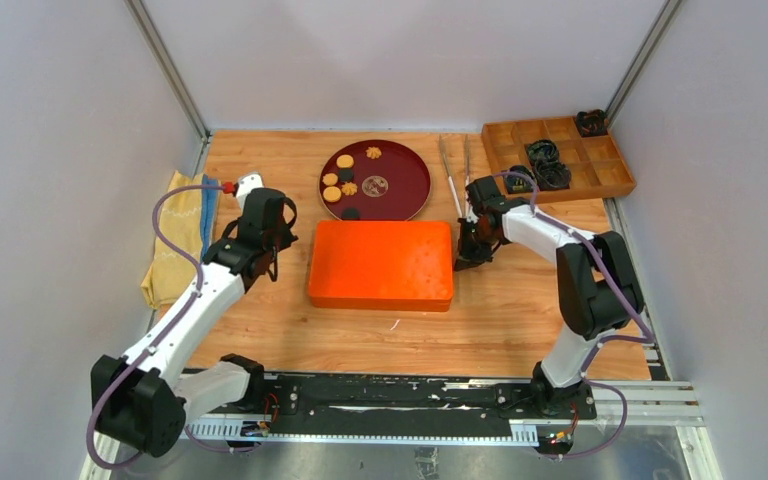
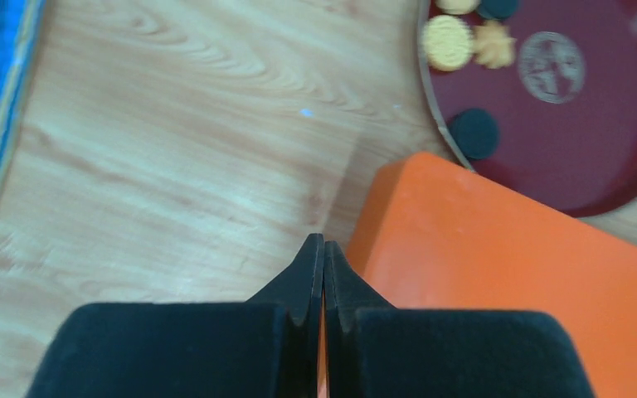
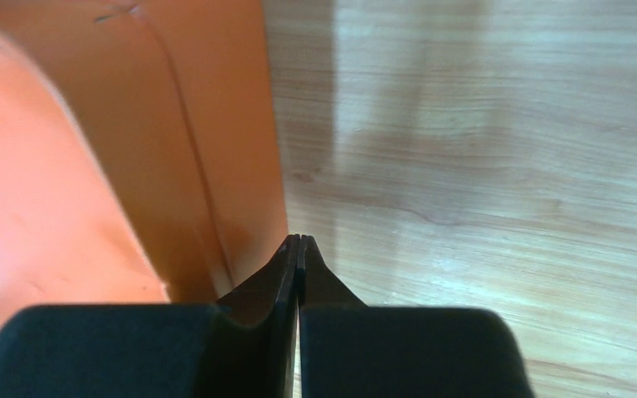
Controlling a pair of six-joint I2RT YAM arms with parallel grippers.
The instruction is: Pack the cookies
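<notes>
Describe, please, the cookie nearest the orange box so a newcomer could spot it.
Find the round maroon plate beyond the orange box. At the plate's near-left edge lies one dark round cookie. Unlike the others clustered farther back, it sits alone, closest to the box.

Both arms reach out from their bases with elbows bent: the left arm stretches forward and inward, while the right arm folds back toward the centre. The left gripper is tilted well away from straight down and the right gripper points mostly downward, both with jaws pressed together, gripping nothing.
</notes>
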